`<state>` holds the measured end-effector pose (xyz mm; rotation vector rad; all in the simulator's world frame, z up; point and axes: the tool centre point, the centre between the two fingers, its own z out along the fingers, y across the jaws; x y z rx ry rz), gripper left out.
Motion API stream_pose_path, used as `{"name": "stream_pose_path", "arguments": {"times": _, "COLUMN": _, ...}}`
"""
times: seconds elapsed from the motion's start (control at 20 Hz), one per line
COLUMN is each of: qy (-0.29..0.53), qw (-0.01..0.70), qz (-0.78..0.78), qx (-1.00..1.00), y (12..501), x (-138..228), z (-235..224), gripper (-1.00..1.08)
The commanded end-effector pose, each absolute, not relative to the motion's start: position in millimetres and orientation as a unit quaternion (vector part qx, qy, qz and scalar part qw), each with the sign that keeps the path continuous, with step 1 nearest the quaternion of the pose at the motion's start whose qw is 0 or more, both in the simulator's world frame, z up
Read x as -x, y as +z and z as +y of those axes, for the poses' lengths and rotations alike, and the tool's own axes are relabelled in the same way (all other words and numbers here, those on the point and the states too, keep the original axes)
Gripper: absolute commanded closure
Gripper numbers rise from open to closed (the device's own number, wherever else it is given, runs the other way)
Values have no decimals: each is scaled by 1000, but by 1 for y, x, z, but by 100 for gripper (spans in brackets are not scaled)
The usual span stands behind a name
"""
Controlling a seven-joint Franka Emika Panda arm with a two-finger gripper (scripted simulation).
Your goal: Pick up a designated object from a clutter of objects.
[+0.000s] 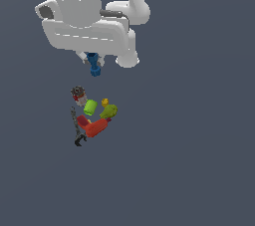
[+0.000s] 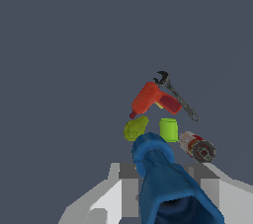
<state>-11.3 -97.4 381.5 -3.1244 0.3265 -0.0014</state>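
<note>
- I am holding the small dark-blue spool-like cylinder with flared ends in my pincer, my grey fingers pressing against its sides.
- In the wrist view the blue spool is filling the space between my fingers, its rounded end sticking out beyond them.
- In the exterior view the spool is hanging below my white arm, raised clear of the dark grey floor and set apart from the clutter of toys.
- The clutter is sitting on the floor beneath the spool and apart from it, in one small, tight group.
- The brownish-grey round piece with a red band is lying nearest to the spool.
- The lime-green cylinder is standing just beside that round piece.
- The tiny yellow-orange bit is sitting between the lime-green cylinder and the olive-green lump.
- The red drill-shaped toy is lying beyond these, near the green lump.
- The dark thin wrench-like tool is stretching along the cluster's edge on the exterior view's left, beside the red toy.
</note>
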Motion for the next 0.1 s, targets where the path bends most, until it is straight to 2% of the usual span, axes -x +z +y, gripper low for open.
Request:
{"name": "stream_pose_path", "arguments": {"times": 0.0, "qy": 0, "qw": 0, "qz": 104, "qx": 995, "y": 385, "x": 11, "z": -98, "gripper": 108}}
{"name": "stream_pose_path", "arguments": {"times": 0.05, "qy": 0, "qw": 0, "qz": 104, "qx": 995, "y": 385, "x": 11, "z": -98, "gripper": 108}}
